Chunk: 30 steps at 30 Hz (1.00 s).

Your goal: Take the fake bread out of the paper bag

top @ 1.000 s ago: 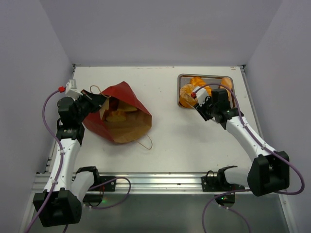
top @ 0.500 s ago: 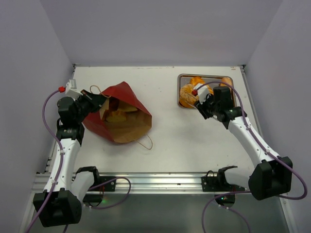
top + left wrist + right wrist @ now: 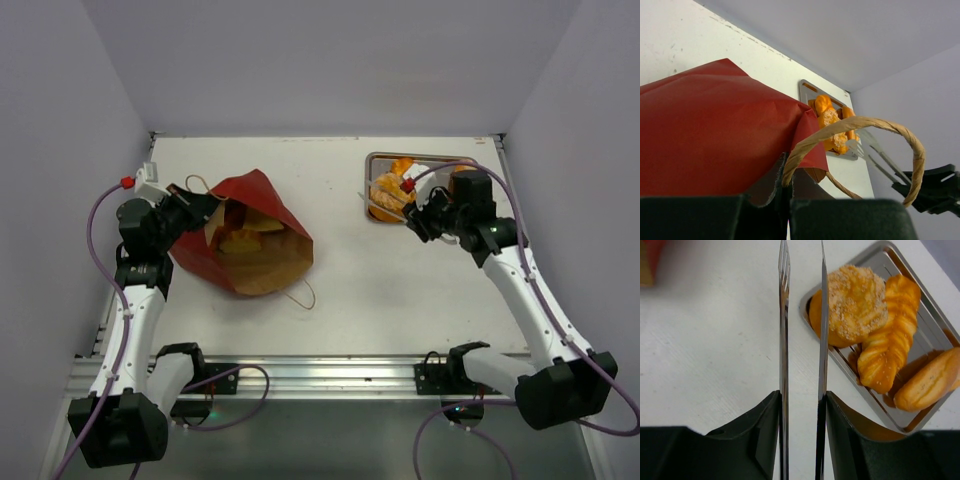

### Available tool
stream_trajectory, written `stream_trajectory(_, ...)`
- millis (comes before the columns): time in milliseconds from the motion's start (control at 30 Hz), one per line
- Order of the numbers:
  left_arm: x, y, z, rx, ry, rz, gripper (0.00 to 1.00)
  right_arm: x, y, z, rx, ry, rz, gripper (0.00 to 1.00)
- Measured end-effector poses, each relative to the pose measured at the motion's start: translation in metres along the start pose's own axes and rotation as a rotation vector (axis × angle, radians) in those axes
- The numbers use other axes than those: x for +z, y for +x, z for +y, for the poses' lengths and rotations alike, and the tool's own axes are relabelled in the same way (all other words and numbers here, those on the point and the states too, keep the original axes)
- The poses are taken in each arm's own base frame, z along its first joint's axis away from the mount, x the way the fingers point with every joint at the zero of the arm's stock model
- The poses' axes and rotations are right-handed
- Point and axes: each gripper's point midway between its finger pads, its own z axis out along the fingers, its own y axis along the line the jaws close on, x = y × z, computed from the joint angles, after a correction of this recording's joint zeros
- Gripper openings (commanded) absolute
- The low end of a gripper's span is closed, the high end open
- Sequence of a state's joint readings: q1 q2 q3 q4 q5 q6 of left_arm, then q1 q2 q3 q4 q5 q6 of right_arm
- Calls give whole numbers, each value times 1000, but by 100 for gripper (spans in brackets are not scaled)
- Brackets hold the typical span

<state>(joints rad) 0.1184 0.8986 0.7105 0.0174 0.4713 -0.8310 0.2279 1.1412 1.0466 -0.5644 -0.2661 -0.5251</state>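
The left gripper (image 3: 195,212) is pinched tight on the bag's (image 3: 250,192) rim, propping the mouth open; if that thin paper tears or slips, I judge the mouth would sag over the bread (image 3: 240,238) lying inside; the right gripper (image 3: 802,405) clamps empty tongs (image 3: 783,340), blades slightly apart, by the tray's (image 3: 932,320) edge, and they could snag the loose handle (image 3: 300,293) on entry; bare table (image 3: 380,280) lies between bag and tray; the left wall crowds the left arm.
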Motion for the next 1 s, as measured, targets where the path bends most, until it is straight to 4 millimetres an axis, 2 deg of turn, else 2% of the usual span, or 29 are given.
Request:
stream_trajectory(100, -1, 1, -1, 18, 9, 7, 0, -21, -26, 16, -19, -91, -85, 42)
stream_trajectory(200, -1, 2, -1, 41, 15, 13, 0, -43, -45, 45, -62, -223, -160, 42)
stream_trajectory(267, -1, 3, -1, 50, 16, 16, 0, -54, -52, 75, -108, -337, -185, 42)
stream_trajectory(433, -1, 4, -1, 69, 20, 23, 0, -70, -56, 169, -284, -629, -196, 42)
stream_trajectory(467, -1, 4, 0, 73, 20, 24, 0, -73, -55, 184, -319, -671, -197, 42)
stream_trajectory(533, -2, 5, 0, 81, 21, 27, 0, -73, -54, 202, -373, -710, -189, 41)
stream_trajectory(633, -2, 7, 1, 87, 20, 36, 0, -57, -54, 211, -434, -680, -151, 42)
stream_trajectory(700, -3, 9, 2, 84, 18, 46, 0, -38, -58, 216, -468, -630, -125, 42)
stream_trajectory(900, -3, 12, 2, 79, 20, 58, 0, 21, -87, 227, -529, -444, -91, 41)
stream_trajectory(1000, -4, 12, 1, 80, 22, 59, 0, 45, -99, 227, -542, -356, -87, 42)
